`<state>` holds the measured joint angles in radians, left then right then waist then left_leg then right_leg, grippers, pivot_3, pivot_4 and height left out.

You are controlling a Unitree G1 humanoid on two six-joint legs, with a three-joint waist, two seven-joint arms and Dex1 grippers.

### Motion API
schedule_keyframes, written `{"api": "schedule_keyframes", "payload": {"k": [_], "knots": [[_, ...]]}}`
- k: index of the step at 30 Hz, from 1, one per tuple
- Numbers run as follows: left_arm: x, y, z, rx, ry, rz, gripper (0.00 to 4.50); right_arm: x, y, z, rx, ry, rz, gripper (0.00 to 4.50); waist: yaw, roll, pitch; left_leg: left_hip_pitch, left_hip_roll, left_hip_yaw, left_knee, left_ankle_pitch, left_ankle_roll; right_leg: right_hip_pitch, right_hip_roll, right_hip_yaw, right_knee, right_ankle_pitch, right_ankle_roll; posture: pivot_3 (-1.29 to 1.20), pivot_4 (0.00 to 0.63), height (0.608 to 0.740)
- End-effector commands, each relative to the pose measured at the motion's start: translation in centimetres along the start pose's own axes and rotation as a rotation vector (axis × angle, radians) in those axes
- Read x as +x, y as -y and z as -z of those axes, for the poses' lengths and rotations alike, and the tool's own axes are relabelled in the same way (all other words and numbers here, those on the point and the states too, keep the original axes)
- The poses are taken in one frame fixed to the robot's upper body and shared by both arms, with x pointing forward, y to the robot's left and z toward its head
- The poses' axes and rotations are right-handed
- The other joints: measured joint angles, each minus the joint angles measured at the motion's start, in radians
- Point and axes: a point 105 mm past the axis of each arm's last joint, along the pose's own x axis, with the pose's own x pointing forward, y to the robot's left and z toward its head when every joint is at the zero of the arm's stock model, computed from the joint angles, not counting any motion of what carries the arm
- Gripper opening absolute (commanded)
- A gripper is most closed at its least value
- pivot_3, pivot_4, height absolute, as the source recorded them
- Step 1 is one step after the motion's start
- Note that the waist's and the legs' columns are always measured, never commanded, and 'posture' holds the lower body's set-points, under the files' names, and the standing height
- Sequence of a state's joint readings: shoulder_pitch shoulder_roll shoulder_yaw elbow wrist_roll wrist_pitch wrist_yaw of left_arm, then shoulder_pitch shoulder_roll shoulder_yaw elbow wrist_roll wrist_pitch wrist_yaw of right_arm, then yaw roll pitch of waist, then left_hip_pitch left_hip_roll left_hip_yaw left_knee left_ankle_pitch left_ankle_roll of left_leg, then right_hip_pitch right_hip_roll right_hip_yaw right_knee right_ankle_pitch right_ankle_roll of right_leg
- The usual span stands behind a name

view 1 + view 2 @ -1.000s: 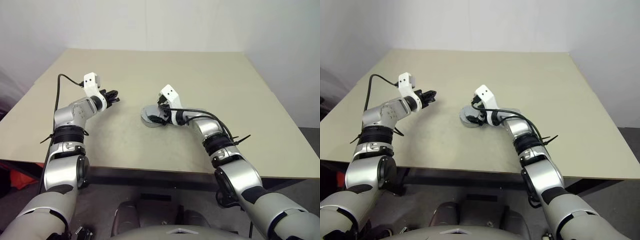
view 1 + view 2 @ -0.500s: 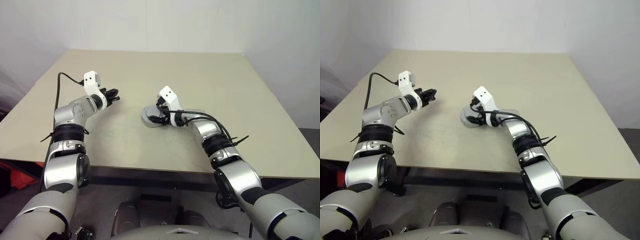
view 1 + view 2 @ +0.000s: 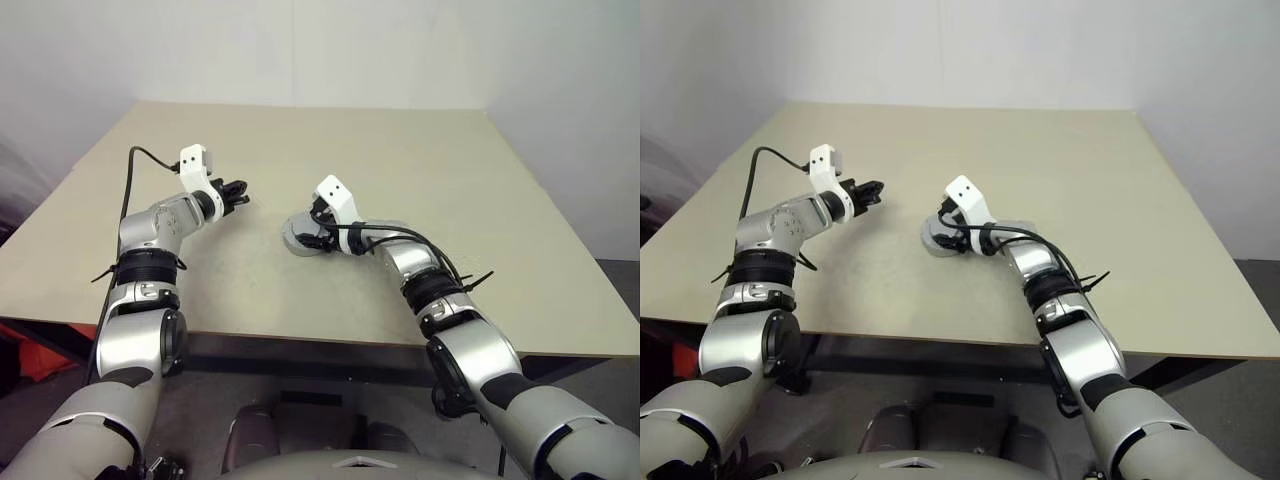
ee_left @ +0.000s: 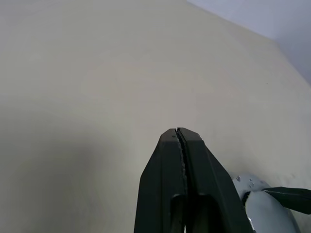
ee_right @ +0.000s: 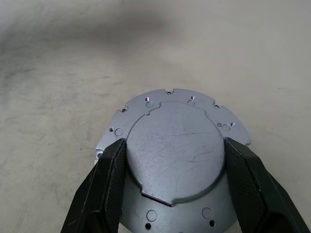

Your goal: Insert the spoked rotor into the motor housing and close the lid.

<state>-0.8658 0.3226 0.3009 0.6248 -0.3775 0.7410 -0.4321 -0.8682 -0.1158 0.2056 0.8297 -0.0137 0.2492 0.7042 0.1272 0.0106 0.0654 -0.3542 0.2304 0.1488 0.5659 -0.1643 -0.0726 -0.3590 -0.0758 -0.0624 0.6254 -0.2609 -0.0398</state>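
Observation:
A pale silvery disc with a raised round centre, the lid [image 5: 175, 145], lies on top of the short grey motor housing [image 3: 297, 240] near the middle of the table. My right gripper [image 5: 175, 148] is shut on the lid, one black finger against each side of the raised centre. My left gripper [image 3: 240, 190] hovers a little above the table to the left of the housing, apart from it, with its fingers [image 4: 182, 165] pressed together and nothing between them. The spoked rotor is hidden.
The beige table [image 3: 420, 160] stretches bare to the far edge and to both sides. A black cable [image 3: 135, 165] runs along my left arm. The white wall stands behind the table.

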Motion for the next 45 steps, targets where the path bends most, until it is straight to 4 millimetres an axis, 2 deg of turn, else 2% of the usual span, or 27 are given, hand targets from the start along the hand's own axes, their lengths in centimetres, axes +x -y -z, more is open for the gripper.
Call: {"api": "schedule_keyframes", "payload": {"k": [1,5,8,14,22,31,34,40,42,44,45], "knots": [[-0.1,1.4,-1.1,0.018,0.032,0.048,0.00,-0.9,0.8,6.5,0.055,-0.223,0.050,2.97,0.001,0.000,0.000,0.002,0.000,0.000,0.000,0.000,0.000,0.002,0.000,0.000,0.000,0.000,0.000,0.00,0.000,0.740],[0.5,2.6,0.3,-0.006,-0.018,0.098,0.00,-0.9,0.8,6.2,0.057,-0.217,0.049,2.97,0.004,0.000,0.000,0.005,-0.001,0.000,0.000,-0.002,0.003,0.005,-0.001,0.000,0.000,0.000,0.000,0.00,0.000,0.740],[1.6,4.3,2.5,-0.047,-0.087,0.152,0.00,-0.8,0.8,6.1,0.054,-0.214,0.048,2.97,0.004,0.000,-0.001,0.005,-0.001,0.000,0.000,-0.002,0.003,0.005,-0.001,0.000,0.000,0.000,0.000,0.00,0.000,0.740],[3.4,7.1,4.6,-0.147,-0.145,0.239,0.00,-0.8,0.9,5.9,0.046,-0.208,0.047,2.97,0.004,0.000,-0.002,0.005,-0.002,0.000,-0.001,-0.002,0.003,0.005,-0.002,0.000,0.000,0.000,0.000,0.00,0.000,0.740],[4.9,9.2,5.1,-0.214,-0.169,0.297,0.00,-0.8,1.0,5.6,0.041,-0.198,0.049,2.97,0.004,0.001,-0.002,0.005,-0.002,0.000,-0.002,-0.002,0.003,0.005,-0.002,0.000,-0.001,0.000,0.000,0.00,0.000,0.740],[5.3,7.1,7.8,-0.264,-0.286,0.134,0.00,-0.8,1.3,4.8,0.048,-0.171,0.064,2.97,0.004,0.001,-0.002,0.006,-0.003,0.000,-0.003,-0.002,0.003,0.005,-0.002,0.000,-0.002,0.000,0.000,0.00,0.000,0.740],[5.1,6.2,8.0,-0.284,-0.297,0.092,0.00,-0.8,1.4,4.6,0.050,-0.163,0.069,2.97,0.004,0.001,-0.003,0.006,-0.004,0.000,-0.004,-0.002,0.003,0.005,-0.004,0.001,-0.002,0.000,0.001,0.00,0.000,0.740],[4.9,5.8,7.7,-0.298,-0.291,0.082,0.00,-0.9,1.6,4.3,0.064,-0.152,0.070,2.97,0.004,0.002,-0.003,0.006,-0.005,0.000,-0.005,-0.002,0.003,0.005,-0.004,0.001,-0.003,0.000,0.001,0.00,0.000,0.740],[4.8,5.6,7.7,-0.302,-0.288,0.077,0.00,-0.9,1.5,4.0,0.067,-0.138,0.058,3.78,0.004,0.002,-0.003,0.006,-0.005,0.000,-0.005,-0.002,0.003,0.005,-0.005,0.001,-0.003,0.000,0.001,0.00,0.000,0.740],[4.7,5.4,7.5,-0.307,-0.283,0.077,0.00,-0.8,1.5,3.9,0.063,-0.130,0.056,4.33,0.004,0.002,-0.003,0.006,-0.006,0.000,-0.005,-0.002,0.003,0.005,-0.005,0.001,-0.003,0.000,0.001,0.00,0.000,0.740],[4.7,5.3,7.4,-0.309,-0.280,0.077,0.00,-0.8,1.5,3.8,0.056,-0.130,0.063,4.47,0.003,0.002,-0.003,0.006,-0.006,0.000,-0.005,-0.002,0.003,0.005,-0.005,0.001,-0.003,0.000,0.001,0.00,0.000,0.740]]}}
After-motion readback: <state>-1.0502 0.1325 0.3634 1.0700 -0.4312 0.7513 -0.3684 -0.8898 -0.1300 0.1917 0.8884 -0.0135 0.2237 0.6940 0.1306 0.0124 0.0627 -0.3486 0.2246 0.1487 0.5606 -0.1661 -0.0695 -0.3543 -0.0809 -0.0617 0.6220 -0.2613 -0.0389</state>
